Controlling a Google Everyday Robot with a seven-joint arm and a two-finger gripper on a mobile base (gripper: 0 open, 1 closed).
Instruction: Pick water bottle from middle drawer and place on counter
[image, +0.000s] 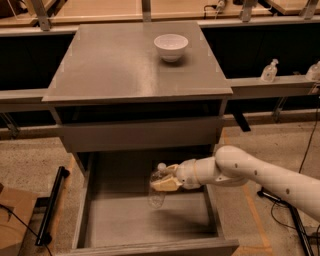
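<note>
The water bottle (156, 192), clear with a white cap, stands upright in my gripper (163, 183), held above the grey floor of the open middle drawer (125, 222). My gripper's tan fingers (167, 185) are shut around the bottle's upper body, and the white arm reaches in from the right. The counter (115, 65) is the grey top of the cabinet, above and behind the gripper.
A white bowl (171, 46) sits at the counter's back right. The shut upper drawer front (140, 134) overhangs the open drawer. Two pump-dispenser bottles (270, 71) stand on a ledge at right. A black bar (52, 205) leans at the drawer's left.
</note>
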